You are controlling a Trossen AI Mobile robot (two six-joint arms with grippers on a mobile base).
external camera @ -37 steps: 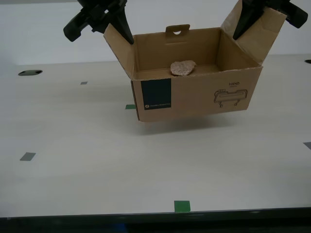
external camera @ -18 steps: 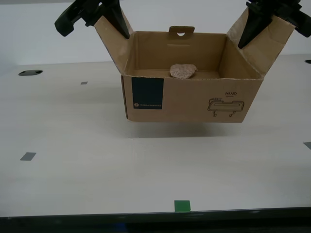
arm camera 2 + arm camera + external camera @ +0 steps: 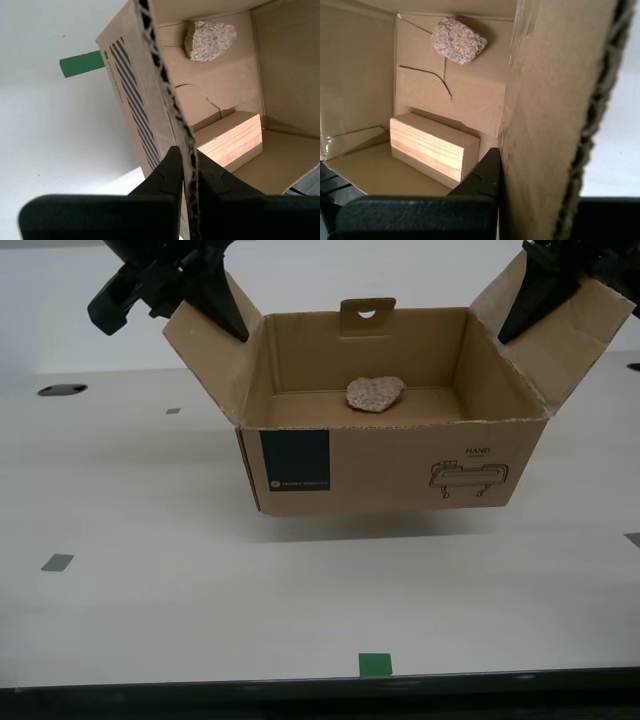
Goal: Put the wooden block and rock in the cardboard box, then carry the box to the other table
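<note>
While the cardboard box (image 3: 390,465) hangs clear of the beige tabletop (image 3: 200,590), with the rock (image 3: 376,394) and the wooden block (image 3: 432,145) on its floor, its long axis runs across the exterior view between the two raised side flaps. My second pincer (image 3: 182,172) is clamped on one flap. My first pincer (image 3: 495,170) grips the other, so the load hangs between the arms and the carry depends on them travelling together.

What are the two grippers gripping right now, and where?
Both hold the cardboard box by its side flaps: my first gripper on one, my second gripper on the opposite one.
</note>
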